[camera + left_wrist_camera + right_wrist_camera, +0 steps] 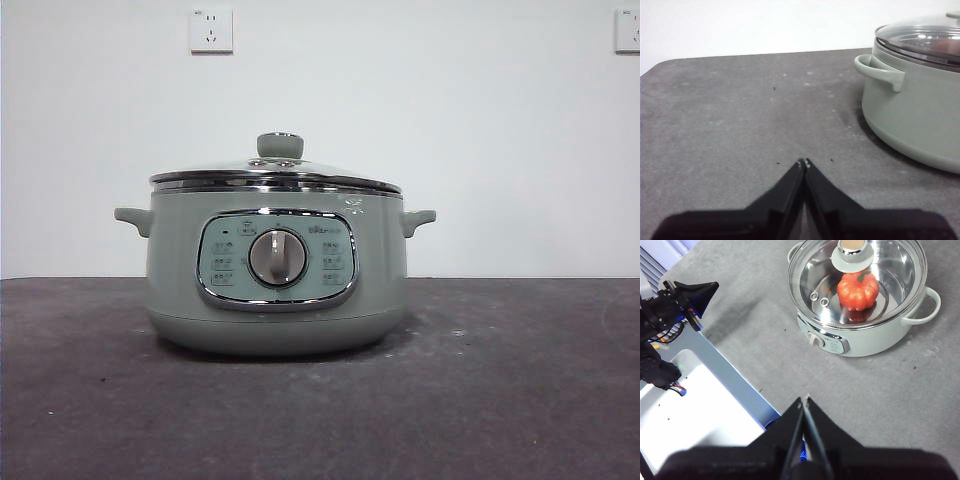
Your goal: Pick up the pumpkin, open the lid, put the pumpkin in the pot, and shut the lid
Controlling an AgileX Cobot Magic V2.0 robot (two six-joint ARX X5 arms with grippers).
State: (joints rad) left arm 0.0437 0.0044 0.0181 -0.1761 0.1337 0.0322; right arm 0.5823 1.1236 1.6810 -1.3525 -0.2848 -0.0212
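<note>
Front view: the pot point(276, 270) stands on the dark grey surface point(520, 390), its control panel point(277, 259) and dial facing the camera, one small handle on each side. The lid point(276, 172) sits level on the rim with its green knob on top; no arm appears here. Left wrist view: the left claw point(804, 163) is clenched, jaws meeting at the tips with nothing between them, low over bare surface and well apart from the pot point(915, 115), whose near handle and lid edge point(925, 37) show. Right wrist view: the right claw point(805, 400) is likewise clenched and empty, held high above the surface. Below, the pumpkin point(857, 290) lies inside the pot point(860, 335), seen through the closed glass lid point(890, 270). The left claw point(700, 290) shows at the side, away from the pot.
</note>
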